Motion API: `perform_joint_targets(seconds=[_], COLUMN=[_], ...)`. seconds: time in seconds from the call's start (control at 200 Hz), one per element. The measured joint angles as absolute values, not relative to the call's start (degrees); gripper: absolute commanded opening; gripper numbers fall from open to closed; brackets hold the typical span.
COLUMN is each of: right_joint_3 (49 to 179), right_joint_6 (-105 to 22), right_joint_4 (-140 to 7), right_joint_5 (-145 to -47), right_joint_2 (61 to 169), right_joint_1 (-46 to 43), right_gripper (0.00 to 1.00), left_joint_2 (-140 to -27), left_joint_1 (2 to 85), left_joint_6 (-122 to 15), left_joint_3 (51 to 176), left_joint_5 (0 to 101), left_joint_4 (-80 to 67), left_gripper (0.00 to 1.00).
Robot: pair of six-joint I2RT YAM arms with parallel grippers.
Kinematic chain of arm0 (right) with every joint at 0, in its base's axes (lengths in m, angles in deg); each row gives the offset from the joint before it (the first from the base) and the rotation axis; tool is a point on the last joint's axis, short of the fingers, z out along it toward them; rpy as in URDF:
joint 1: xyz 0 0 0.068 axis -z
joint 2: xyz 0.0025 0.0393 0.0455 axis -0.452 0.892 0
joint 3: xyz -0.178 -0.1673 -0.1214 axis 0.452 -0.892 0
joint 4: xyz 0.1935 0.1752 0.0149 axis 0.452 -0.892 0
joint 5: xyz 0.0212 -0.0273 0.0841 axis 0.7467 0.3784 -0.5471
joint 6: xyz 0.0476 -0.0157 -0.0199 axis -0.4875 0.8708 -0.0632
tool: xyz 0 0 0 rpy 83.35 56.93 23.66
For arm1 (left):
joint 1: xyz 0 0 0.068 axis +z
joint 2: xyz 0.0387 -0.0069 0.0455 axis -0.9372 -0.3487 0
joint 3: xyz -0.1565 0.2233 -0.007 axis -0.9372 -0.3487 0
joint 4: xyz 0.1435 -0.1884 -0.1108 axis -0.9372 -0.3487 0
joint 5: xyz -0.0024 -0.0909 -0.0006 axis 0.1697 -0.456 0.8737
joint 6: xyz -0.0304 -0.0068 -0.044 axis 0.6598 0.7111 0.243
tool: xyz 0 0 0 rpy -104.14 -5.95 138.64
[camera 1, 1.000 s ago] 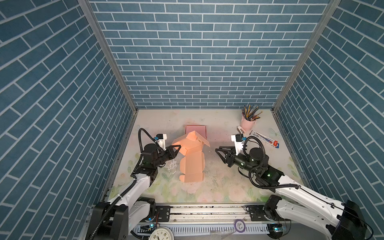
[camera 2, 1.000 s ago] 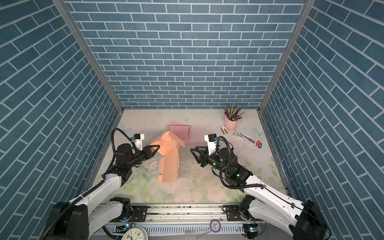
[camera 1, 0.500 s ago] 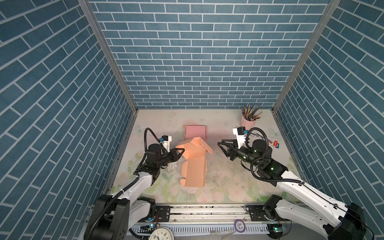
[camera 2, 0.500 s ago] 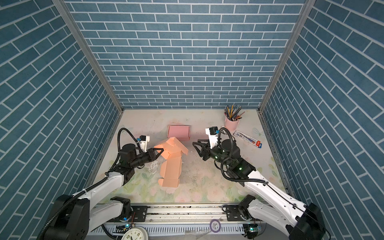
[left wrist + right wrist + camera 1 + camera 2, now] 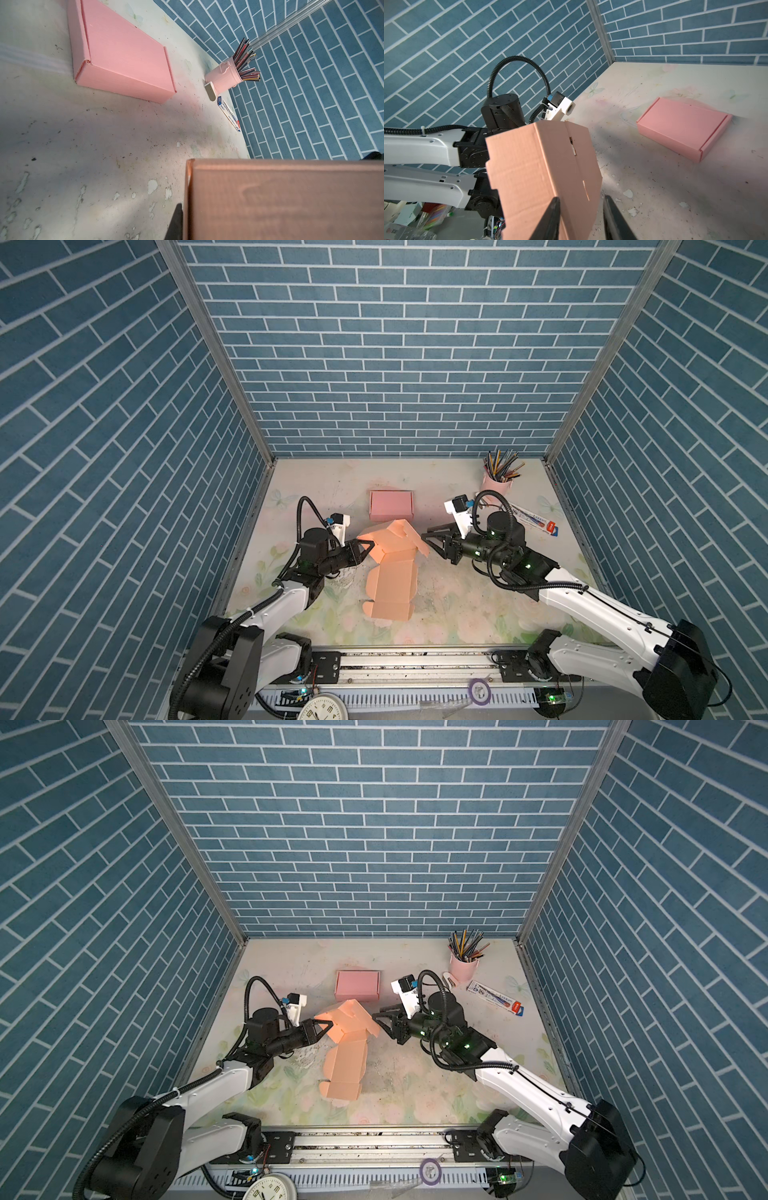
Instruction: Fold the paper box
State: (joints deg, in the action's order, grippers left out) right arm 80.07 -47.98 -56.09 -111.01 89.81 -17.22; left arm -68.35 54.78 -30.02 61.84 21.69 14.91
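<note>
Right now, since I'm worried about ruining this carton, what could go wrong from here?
The left gripper pinches just one corner of the raised half of the paper box. A push from the opposite side might pull that corner free or tear it.
The right gripper is open, and the flap's free edge appears to sit between its jaws. Closing away from a crease could crumple the board rather than fold it.
The pink box sits close behind, so a swinging flap may bump it.
</note>
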Motion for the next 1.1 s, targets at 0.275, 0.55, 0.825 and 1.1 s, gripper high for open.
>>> perform_joint_targets(seconds=[0.275,0.55,0.825,1.1], right_joint_3=[81.6,83.8,89.4,91.4], right_joint_6=[-46.3,-44.6,-42.8,-41.5], right_joint_4=[-56.9,-59.6,-64.3,-67.6], right_joint_5=[-111.7,-108.1,-97.4,-88.5], right_joint_2=[91.8,93.0,97.2,99.3], right_joint_1=[-20.2,-22.9,-27.5,-30.9], right_gripper=[0.32,0.31,0.32,0.32], left_joint_2=[-68.8,-69.2,-70.1,-70.7], left_joint_1=[54.5,54.3,54.2,54.0], left_joint_6=[-29.6,-28.8,-27.3,-26.2], left_joint_3=[61.8,61.8,61.2,60.8], left_joint_5=[22.5,23.9,25.8,27.9], left_joint_4=[14.9,14.9,15.4,15.6], left_gripper=[0.11,0.11,0.11,0.11])
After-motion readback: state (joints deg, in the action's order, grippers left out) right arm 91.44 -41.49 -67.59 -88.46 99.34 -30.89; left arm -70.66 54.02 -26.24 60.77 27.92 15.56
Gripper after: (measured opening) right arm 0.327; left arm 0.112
